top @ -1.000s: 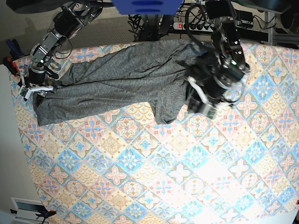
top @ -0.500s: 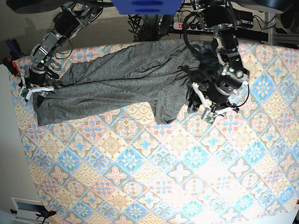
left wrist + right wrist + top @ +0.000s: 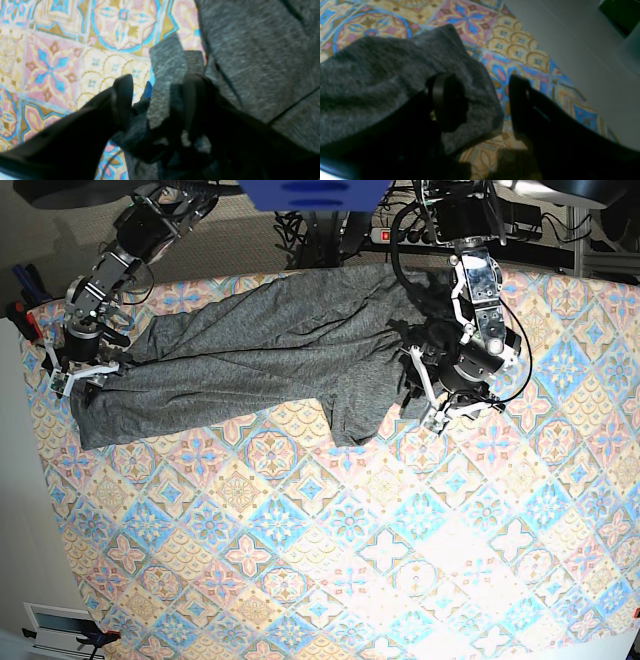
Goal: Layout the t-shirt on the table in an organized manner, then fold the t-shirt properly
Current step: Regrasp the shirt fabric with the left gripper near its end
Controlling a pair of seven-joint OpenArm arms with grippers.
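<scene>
The dark grey t-shirt (image 3: 250, 355) lies stretched and wrinkled across the far part of the patterned table (image 3: 350, 560). My left gripper (image 3: 432, 408) hovers at the shirt's right end. In the left wrist view its fingers (image 3: 122, 100) stand apart, open, with a loose fold of the t-shirt (image 3: 165, 82) rising between them. My right gripper (image 3: 80, 370) is at the shirt's left end by the table edge. The right wrist view shows this gripper (image 3: 482, 102) open, one finger (image 3: 445, 100) resting on the t-shirt (image 3: 382, 82), whose corner reaches into the gap.
A power strip and cables (image 3: 400, 232) lie behind the table's far edge, below a blue object (image 3: 310, 192). Clamps (image 3: 20, 315) sit at the left corner. Grey floor (image 3: 570, 55) shows past the table edge beside the right gripper. Bare tablecloth (image 3: 50, 50) spreads toward the near side.
My left gripper has opened and come down a little toward the shirt's right end. The right arm has barely moved.
</scene>
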